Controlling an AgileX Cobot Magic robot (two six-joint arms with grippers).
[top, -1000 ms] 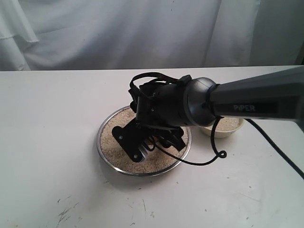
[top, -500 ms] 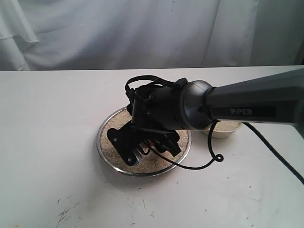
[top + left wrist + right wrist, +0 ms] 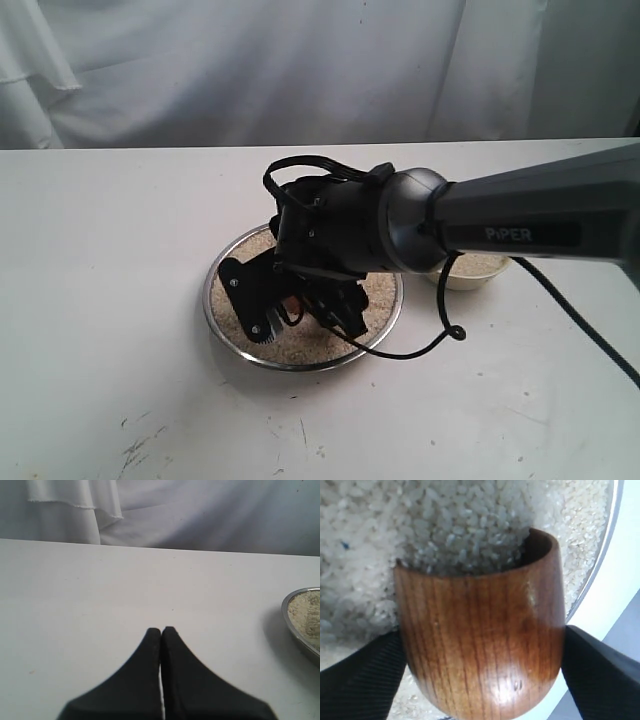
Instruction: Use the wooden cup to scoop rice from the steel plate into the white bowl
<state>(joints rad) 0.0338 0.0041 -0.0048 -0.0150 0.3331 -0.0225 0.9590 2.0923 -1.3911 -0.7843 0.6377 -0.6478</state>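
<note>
The steel plate lies mid-table, spread with rice. My right gripper hangs low over it, shut on the wooden cup, of which only a reddish sliver shows in the exterior view. The cup is tipped on its side between the black fingers, its mouth pushed into the rice near the plate's rim. The white bowl, holding some rice, sits to the right of the plate, half hidden by the arm. My left gripper is shut and empty over bare table, the plate's edge off to its side.
The thick black right arm spans from the right edge across the bowl to the plate. A black cable loops down from it onto the table. White curtain hangs behind the table; scuff marks sit at the front left.
My right gripper has shifted slightly left over the plate with the cup, turning a little. The bowl and plate have stayed put.
</note>
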